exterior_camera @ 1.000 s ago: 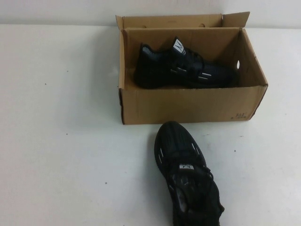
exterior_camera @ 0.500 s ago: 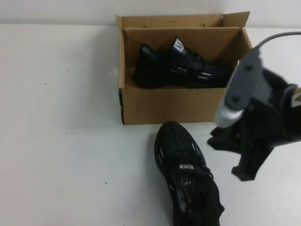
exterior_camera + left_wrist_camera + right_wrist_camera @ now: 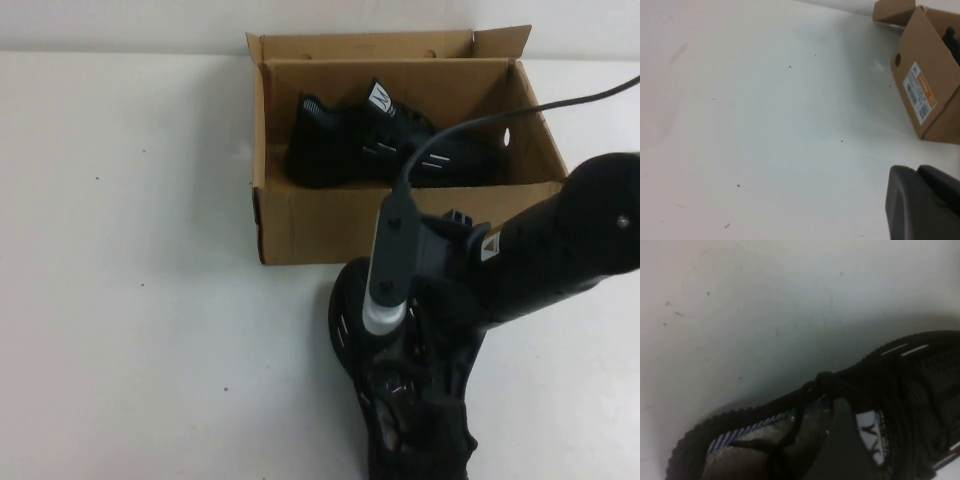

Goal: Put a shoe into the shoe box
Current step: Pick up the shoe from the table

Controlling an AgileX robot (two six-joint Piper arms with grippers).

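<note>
We see the shoe (image 3: 400,400) lying on the white desk (image 3: 130,300), directly beneath the right pincer (image 3: 425,345), its toe pointing toward the shoe box (image 3: 400,225) beyond. In the right wrist view the shoe's (image 3: 840,415) white tongue label and black laces sit just beside one dark finger (image 3: 840,450) of the right pincer, which reaches down at the shoe's opening; its jaws stand apart, and we see no grip on the shoe.

Past the right pincer, farther from the robot, the brown cardboard shoe box stands open on the desk with its short flaps up. A second shoe (image 3: 385,145), the match of the first, lies inside it on its side.

The left pincer (image 3: 922,205) appears only in the left wrist view, as a dark shape high over bare desk (image 3: 765,125), well apart from the shoe box (image 3: 927,95), whose labelled end faces it. Its jaws are closed on nothing.
</note>
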